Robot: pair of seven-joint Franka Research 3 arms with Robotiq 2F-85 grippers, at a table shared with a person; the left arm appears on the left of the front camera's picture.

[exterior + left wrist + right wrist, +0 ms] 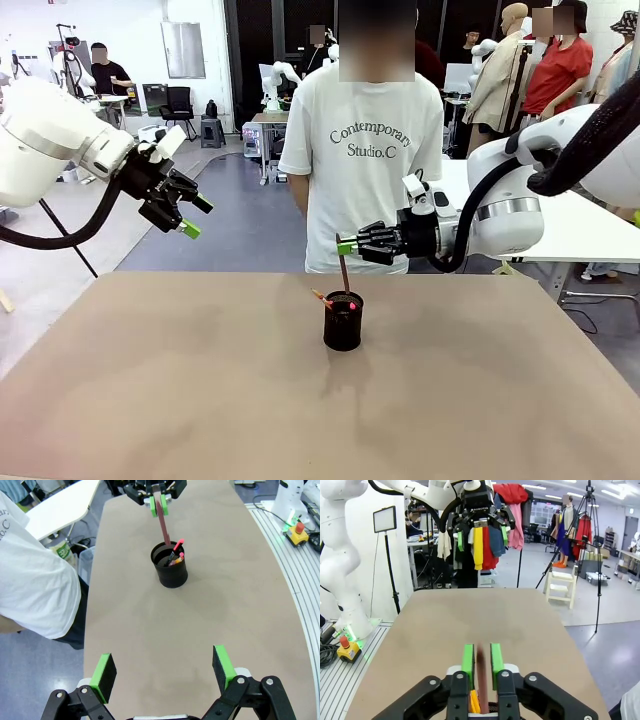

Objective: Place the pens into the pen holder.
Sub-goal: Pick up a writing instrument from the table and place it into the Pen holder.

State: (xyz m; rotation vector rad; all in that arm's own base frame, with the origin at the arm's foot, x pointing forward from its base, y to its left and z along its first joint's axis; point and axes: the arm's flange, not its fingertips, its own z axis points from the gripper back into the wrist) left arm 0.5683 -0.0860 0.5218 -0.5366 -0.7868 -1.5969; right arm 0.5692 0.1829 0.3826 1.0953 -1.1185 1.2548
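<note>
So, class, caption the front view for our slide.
Right gripper lowers the reddish-pink pen into the pen holder.

The pen holder (343,322) stands on the table (200,400) near its middle, two pens (176,553) inside it. Directly above it the right gripper (346,246) pinches a third pen (344,272) (hanging down towards the rim). The left gripper (193,218) hangs well off to the left, above the table's far edge

table (150,400): matt tan top, smooth, faintly mottled
pen holder (343,321): black, dull sheen, solid smooth rim
reddish-pink pen (163,524): smooth, matt stick
left gripper (162,672): black hard plastic, matt green pads
person's T-shirt (360,170): white cloth, printed lettering
</note>
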